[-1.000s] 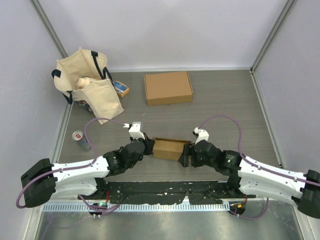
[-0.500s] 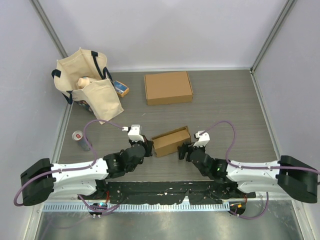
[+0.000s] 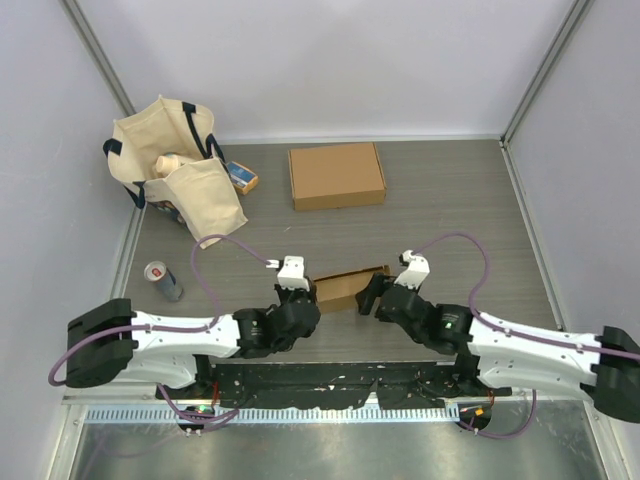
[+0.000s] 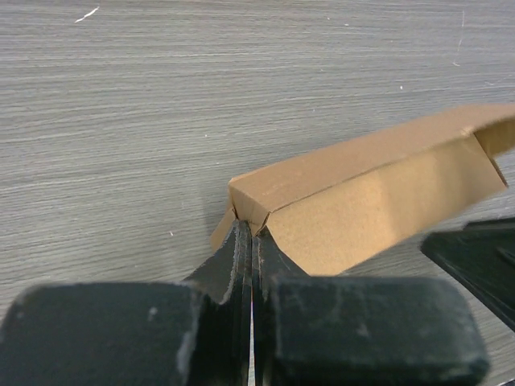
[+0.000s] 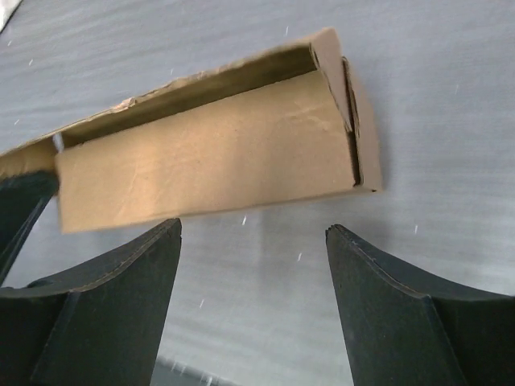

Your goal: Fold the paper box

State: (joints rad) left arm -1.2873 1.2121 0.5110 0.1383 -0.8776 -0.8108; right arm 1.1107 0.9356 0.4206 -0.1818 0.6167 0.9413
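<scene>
A small brown paper box [image 3: 350, 286], partly folded with its long flap open, hangs just above the table between my two arms. My left gripper [image 3: 311, 293] is shut on the box's left end; in the left wrist view its fingertips [image 4: 241, 241] pinch the corner of the paper box [image 4: 370, 193]. My right gripper [image 3: 368, 297] stands open just short of the box's right end. In the right wrist view the paper box [image 5: 209, 153] lies beyond the right gripper [image 5: 253, 229], with only table between the fingers.
A flat closed cardboard box [image 3: 337, 176] lies at the back centre. A cream tote bag [image 3: 175, 165] with items in it sits at the back left, a small blue packet [image 3: 241, 177] beside it. A drink can [image 3: 160, 279] stands on the left.
My right gripper has come off the box's right end and stands back from it, open. My left arm has shifted right with the box, which now lies at a slant.
</scene>
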